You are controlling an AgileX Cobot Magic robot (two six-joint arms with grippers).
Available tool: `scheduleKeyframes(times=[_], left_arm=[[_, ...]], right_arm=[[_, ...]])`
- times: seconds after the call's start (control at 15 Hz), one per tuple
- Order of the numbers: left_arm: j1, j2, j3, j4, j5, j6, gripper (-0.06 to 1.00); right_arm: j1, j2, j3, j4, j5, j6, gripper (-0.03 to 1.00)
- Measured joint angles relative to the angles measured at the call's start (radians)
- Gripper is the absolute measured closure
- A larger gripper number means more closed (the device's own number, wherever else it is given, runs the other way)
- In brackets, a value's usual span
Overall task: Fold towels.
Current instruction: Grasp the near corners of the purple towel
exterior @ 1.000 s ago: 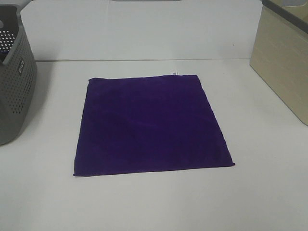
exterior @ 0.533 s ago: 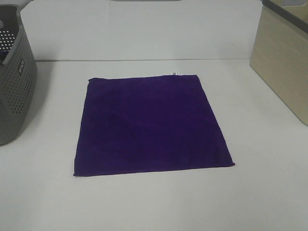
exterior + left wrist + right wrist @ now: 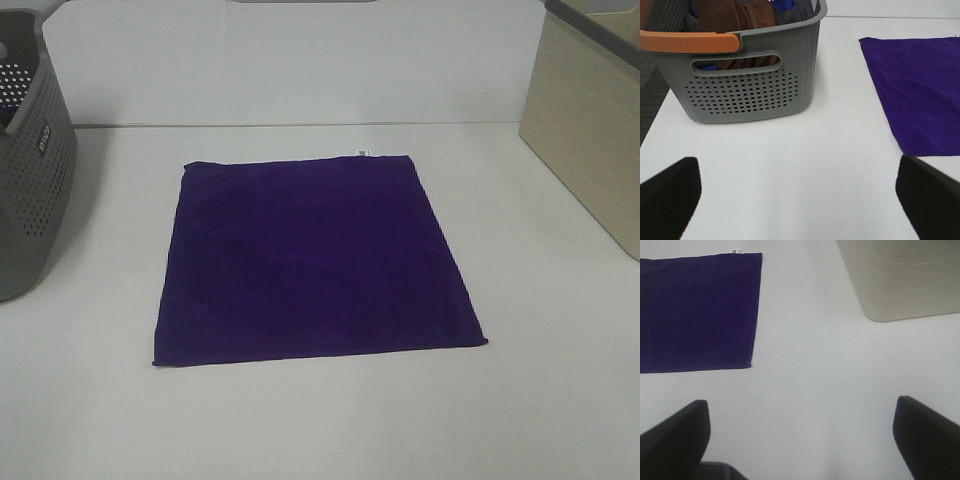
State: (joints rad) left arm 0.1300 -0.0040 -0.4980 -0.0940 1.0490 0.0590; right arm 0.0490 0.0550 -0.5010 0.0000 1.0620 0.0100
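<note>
Exterior high: 1 deep purple square cloth towel lies flat and unfolded in the middle of the plain white tabletop. A small white tag sticks out of its far edge, near the far right corner. A grey perforated plastic basket stands to the left of the towel with bare table between them. A beige boxy bin stands to the right, also apart from the towel. A white upright panel runs along the table's back edge.

Left wrist: the left gripper is spread wide, its 2 black fingers far apart with only bare table between them, gripping nothing. It sits over the strip of table between basket and towel, touching neither. The basket has an orange handle and holds brown cloths plus something blue (folded or bunched, cannot tell).

Right wrist: the right gripper is likewise wide apart, with nothing in its hold and bare table under it. The towel's tagged side lies ahead on 1 side and the beige bin on the other. The gripper is well apart from both, with only open tabletop between it and the towel.
</note>
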Motion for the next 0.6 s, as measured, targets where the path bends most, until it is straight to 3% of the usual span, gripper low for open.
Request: scheduleKeyframes(times=[0.6], left_arm=[[0.0, 0.0, 0.0, 0.0, 0.0, 0.0, -0.05]], right_arm=[[0.0, 0.0, 0.0, 0.0, 0.0, 0.0, 0.01]])
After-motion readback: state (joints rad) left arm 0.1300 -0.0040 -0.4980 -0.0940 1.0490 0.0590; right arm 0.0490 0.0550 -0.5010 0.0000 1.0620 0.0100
